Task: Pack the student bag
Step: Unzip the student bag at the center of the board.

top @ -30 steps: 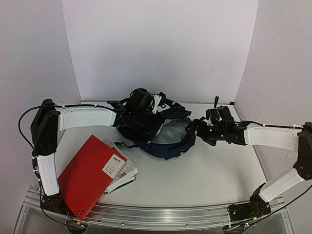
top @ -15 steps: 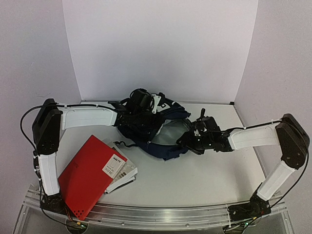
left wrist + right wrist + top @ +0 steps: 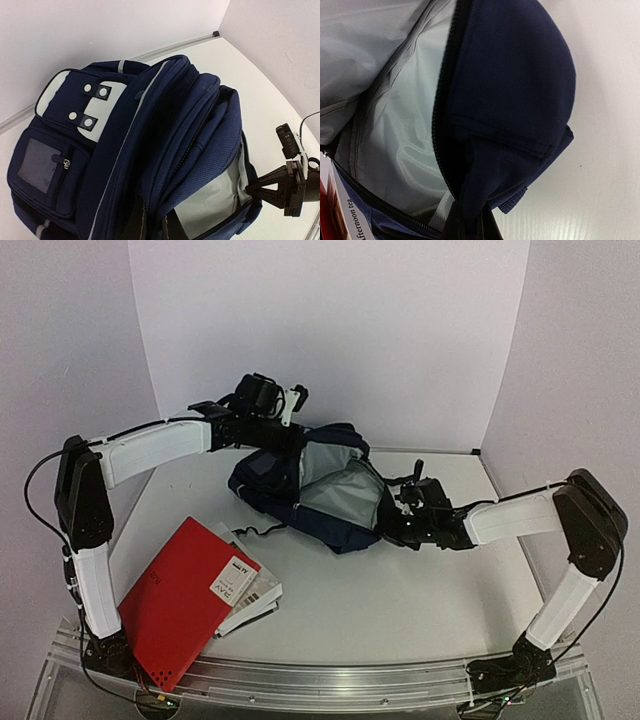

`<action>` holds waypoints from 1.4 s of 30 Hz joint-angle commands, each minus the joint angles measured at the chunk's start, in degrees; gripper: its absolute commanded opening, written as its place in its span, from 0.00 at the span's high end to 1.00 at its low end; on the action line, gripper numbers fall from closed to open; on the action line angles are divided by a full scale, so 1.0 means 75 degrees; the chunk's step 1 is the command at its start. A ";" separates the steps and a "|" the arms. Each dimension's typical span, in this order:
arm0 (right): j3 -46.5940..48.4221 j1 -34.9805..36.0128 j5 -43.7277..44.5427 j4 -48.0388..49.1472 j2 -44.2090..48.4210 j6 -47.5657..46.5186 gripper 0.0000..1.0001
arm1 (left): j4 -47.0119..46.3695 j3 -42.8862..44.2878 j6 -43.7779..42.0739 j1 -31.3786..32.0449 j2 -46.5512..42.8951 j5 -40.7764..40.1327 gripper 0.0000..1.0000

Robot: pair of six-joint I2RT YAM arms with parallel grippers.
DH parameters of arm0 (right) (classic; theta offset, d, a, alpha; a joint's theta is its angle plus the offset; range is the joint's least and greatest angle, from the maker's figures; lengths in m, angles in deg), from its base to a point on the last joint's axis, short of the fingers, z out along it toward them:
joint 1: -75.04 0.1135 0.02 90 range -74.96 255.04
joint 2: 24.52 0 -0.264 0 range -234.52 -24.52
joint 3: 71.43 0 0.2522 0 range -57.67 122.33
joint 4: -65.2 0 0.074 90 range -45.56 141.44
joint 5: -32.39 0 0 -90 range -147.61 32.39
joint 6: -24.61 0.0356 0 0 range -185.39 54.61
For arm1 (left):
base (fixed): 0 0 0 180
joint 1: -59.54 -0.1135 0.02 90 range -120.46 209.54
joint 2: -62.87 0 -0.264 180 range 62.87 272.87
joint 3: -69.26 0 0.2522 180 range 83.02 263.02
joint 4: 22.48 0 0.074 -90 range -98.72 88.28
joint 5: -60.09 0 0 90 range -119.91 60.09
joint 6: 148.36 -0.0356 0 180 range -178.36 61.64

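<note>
Two arms, one bag mouth to spread. White bench (image 3: 430,600); toward its back, large dark navy fabric student bag (image 3: 262,480) with grey lining, mouth gaping upward and to the right. Flat red rectangular book (image 3: 175,605) near the left arm's base, well apart from the bag. Left tool (image 3: 287,435) clamped on the upper rim, lifted; right tool (image 3: 392,522) clamped on the lower rim. Draw the rims apart gently, without dragging the bag; hold the mouth wide before fetching the book.
</note>
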 commanded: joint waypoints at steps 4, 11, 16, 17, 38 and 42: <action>-0.0065 -0.0780 0.1165 -0.0984 -0.0486 -0.0585 1.00 | -0.0390 0.1487 -0.0696 -0.1301 -0.1392 -0.0619 1.00; 0.0318 -0.1272 0.1495 -0.1260 -0.0746 -0.1107 1.00 | -0.0349 0.1659 -0.0868 -0.2190 -0.1544 -0.0578 1.00; 0.0768 -0.1644 0.1692 -0.1414 -0.1073 -0.1610 1.00 | -0.0268 0.1917 -0.0841 -0.2760 -0.1390 -0.0261 1.00; 0.0872 -0.1712 0.1728 -0.1434 -0.1149 -0.1686 1.00 | -0.0264 0.1950 -0.0825 -0.2837 -0.1327 -0.0065 1.00; 0.1663 -0.0566 -0.0971 -0.2158 0.1533 -0.2108 0.09 | -0.2123 -0.0170 0.1269 -0.2583 -0.0162 0.4508 1.00; 0.1955 0.0245 -0.1737 -0.2109 0.1516 -0.1860 0.07 | -0.2360 -0.0582 0.1514 -0.2530 -0.0339 0.4669 1.00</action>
